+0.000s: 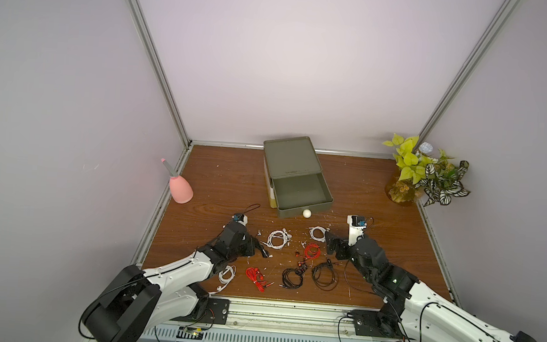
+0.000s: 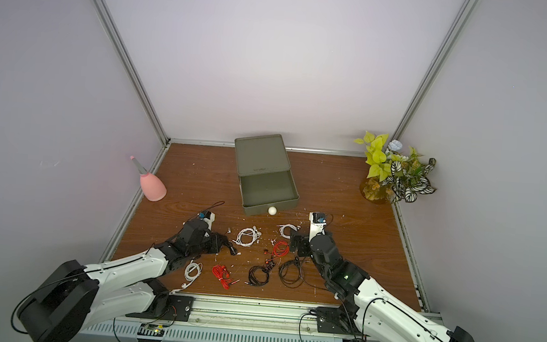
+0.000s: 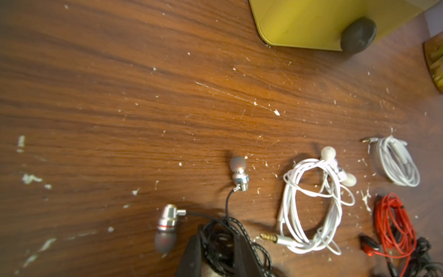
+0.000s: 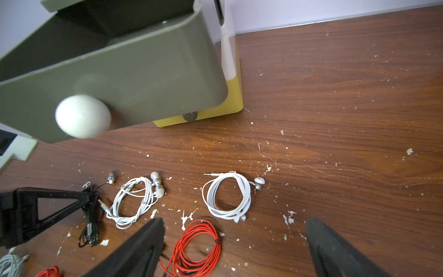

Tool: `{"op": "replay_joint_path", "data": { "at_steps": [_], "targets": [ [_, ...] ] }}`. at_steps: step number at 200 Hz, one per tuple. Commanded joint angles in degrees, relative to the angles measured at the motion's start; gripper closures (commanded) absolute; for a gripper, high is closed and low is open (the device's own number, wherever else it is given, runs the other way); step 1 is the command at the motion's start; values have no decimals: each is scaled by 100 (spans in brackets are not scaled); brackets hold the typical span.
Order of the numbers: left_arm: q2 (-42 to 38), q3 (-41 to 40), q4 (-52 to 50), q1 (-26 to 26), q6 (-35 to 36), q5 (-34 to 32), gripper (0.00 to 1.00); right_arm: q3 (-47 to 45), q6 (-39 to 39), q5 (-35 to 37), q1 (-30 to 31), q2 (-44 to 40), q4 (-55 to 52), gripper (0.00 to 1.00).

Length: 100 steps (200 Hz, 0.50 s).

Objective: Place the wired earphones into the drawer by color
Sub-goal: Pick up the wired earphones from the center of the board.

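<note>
Even, soft overhead light; wrist views blur near edges.

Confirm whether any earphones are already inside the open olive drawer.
No: in a top view the pulled-out olive-grey drawer shows only its bare floor.

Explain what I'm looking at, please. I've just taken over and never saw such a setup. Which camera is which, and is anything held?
Two robot arms with pincer grippers work over a wooden table. The two wide pictures look down from overhead; the two close ones come from cameras on the wrists. White earphones, red earphones and loose black earphones lie coiled in front of the drawer box, whose olive top tier is pulled out. The left gripper is closed on a black earphone bundle. The right gripper is open and holds nothing.
</note>
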Motion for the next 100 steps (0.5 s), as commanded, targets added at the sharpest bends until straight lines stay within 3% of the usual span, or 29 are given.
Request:
{"op": "replay_joint_path", "data": {
  "at_steps": [1, 43, 100],
  "targets": [
    [19, -91, 115, -62, -3, 41, 87, -9, 5, 132, 27, -72, 62, 1],
    [-81, -181, 224, -63, -64, 32, 100, -6, 14, 132, 27, -93, 42, 1],
    [-835, -179, 66, -67, -132, -137, 100, -8, 14, 134, 27, -98, 42, 1]
  ]
}}
